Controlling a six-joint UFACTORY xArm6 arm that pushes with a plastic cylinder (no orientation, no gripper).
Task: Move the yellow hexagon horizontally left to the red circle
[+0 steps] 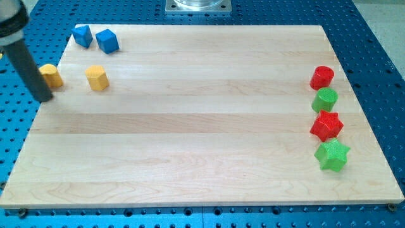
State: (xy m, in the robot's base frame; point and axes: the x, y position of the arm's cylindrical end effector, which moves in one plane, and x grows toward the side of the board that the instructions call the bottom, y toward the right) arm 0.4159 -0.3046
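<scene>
My tip [45, 99] rests on the board at the view's far left, just below and left of a yellow block [50, 75] that the rod partly hides. A yellow hexagon [97, 77] lies a little to the right of that block. The red circle [321, 77] sits at the view's far right, near the board's right edge, at about the same height as the yellow hexagon.
Two blue blocks [82, 35] [107, 40] lie at the top left. Below the red circle, a green circle [325, 100], a red star [326, 125] and a green star [333, 155] form a column. The board's left edge [38, 114] is next to my tip.
</scene>
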